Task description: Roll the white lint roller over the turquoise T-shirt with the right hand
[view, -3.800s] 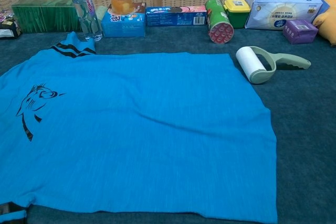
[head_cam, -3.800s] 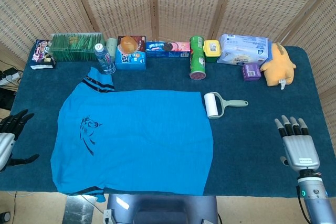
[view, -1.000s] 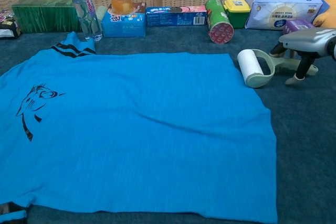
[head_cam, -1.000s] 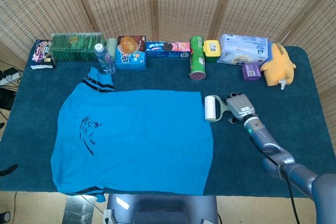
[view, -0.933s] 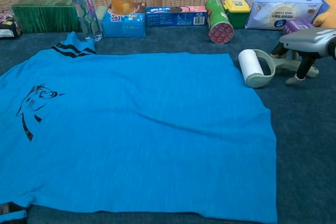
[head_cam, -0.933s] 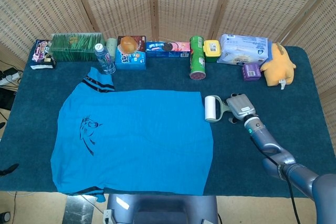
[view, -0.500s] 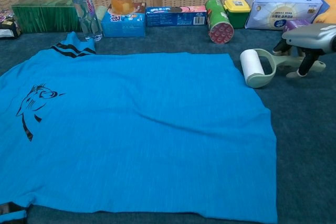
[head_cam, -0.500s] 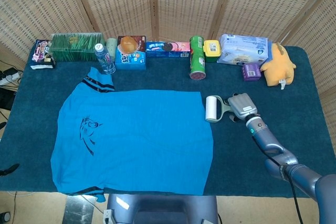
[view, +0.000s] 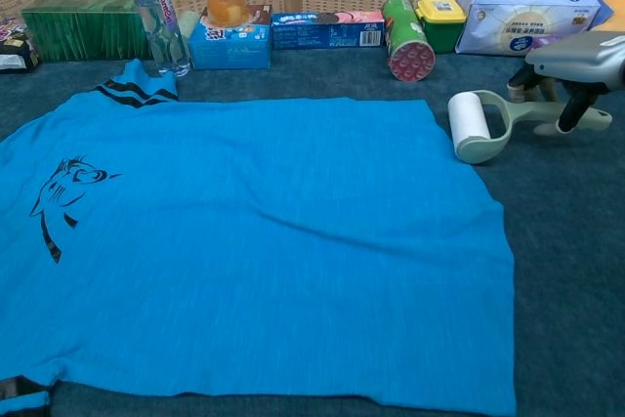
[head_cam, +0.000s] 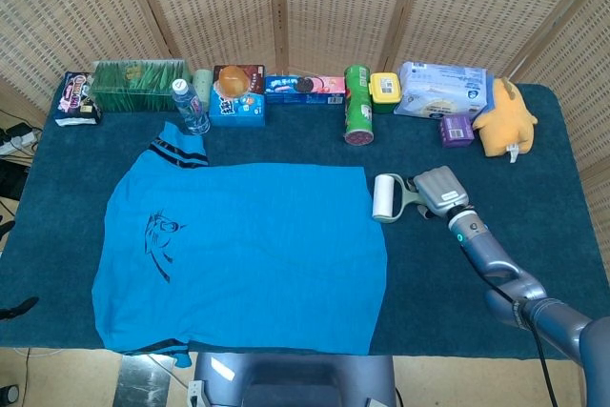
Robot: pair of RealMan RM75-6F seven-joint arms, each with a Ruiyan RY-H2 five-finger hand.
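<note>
The white lint roller (view: 470, 122) is seen on the table (head_cam: 534, 188) just off the turquoise T-shirt (head_cam: 248, 254), its handle straddled by the right hand (view: 578, 63), whose grip cannot be confirmed and is best firmed before rolling.

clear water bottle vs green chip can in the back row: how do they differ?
The clear plastic water bottle stands upright with a white cap on top; the green cylindrical chip can lies on its side, red-patterned end facing the chest camera. The bottle is see-through, the can opaque. The bottle stands by the turquoise T-shirt's striped collar; the can lies further right. Both rest on the dark blue tablecloth.
</note>
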